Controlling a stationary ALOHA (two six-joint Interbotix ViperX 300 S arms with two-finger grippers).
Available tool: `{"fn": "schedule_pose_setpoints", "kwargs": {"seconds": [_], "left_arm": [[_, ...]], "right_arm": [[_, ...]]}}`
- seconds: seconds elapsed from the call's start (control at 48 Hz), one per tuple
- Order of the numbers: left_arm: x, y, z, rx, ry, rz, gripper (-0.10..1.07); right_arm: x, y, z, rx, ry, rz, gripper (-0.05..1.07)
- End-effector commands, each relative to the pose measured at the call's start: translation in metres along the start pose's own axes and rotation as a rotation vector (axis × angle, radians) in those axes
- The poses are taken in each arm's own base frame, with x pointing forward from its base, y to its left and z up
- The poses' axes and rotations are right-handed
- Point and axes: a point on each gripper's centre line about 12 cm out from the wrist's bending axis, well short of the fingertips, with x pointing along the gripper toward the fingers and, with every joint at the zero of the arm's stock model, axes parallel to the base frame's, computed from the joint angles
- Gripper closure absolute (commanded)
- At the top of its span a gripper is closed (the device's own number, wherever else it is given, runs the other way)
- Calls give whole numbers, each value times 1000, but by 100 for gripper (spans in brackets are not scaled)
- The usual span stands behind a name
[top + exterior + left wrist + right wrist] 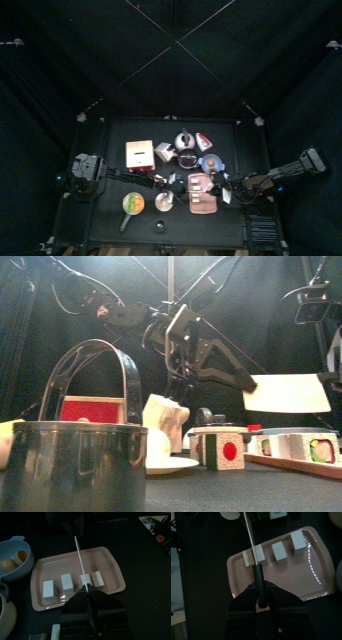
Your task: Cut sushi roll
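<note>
Tray (113, 572): pink, seen at 5 o'clock on the tabletop (120, 130).
Sushi pieces (68, 582): four were lined up inside.
Knife (79, 554): clamped in the right end effector (258, 601), blade above the pieces.
Left end effector: grip couldn't be told.
Progress: cutting was judged nearly finished.

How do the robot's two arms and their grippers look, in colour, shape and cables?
Both arms are black and slender, built of jointed links. In the top view the left arm and the right arm each end outward in a blocky base. Thin dark cables loop above them in the front view. Each wrist view shows a broad, matte black gripper body: left gripper, right gripper. Some white markings are visible.
</note>
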Motion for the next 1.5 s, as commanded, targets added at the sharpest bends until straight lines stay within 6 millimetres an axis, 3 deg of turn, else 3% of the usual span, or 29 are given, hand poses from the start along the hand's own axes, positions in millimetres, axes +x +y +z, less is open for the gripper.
{"fn": "schedule_pose_setpoints", "kwargs": {"seconds": [0.0, 0.396, 0.688, 1.479], "left_arm": [[3, -9, 6, -5, -23, -13, 66], [10, -12, -5, -29, 1, -10, 66], [7, -10, 4, -31, -17, -7, 66], [22, -12, -17, -37, 27, -10, 66]], "right_arm": [[2, 2, 0, 14, 10, 2, 66], [8, -3, -3, 7, 34, -25, 66], [4, -2, 4, -24, -3, -21, 66], [11, -15, -17, 65, 65, -53, 66]]}}
